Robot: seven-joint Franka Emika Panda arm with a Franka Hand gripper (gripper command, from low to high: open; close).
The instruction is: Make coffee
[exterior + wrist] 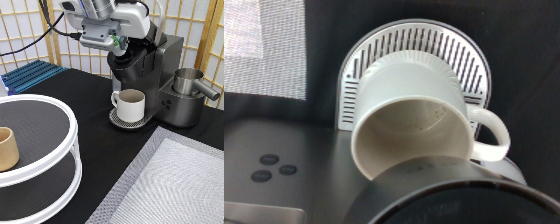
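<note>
1. I have the arm's two-finger gripper (119, 46) right over the head of the dark grey pod coffee machine (150, 70), at the exterior view's top centre.
2. It is most likely holding something; a small green-and-white bit shows at its tip, possibly the coffee pod.
3. The white ceramic handled mug (130, 104) sits straight below the gripper on the round slotted metal drip tray (471, 55), handle toward the exterior view's left.
4. The hand points down and tilts markedly.

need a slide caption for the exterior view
Gripper hovers over the coffee machine, white mug waiting on its drip tray; tan cup on the tiered stand.
</note>
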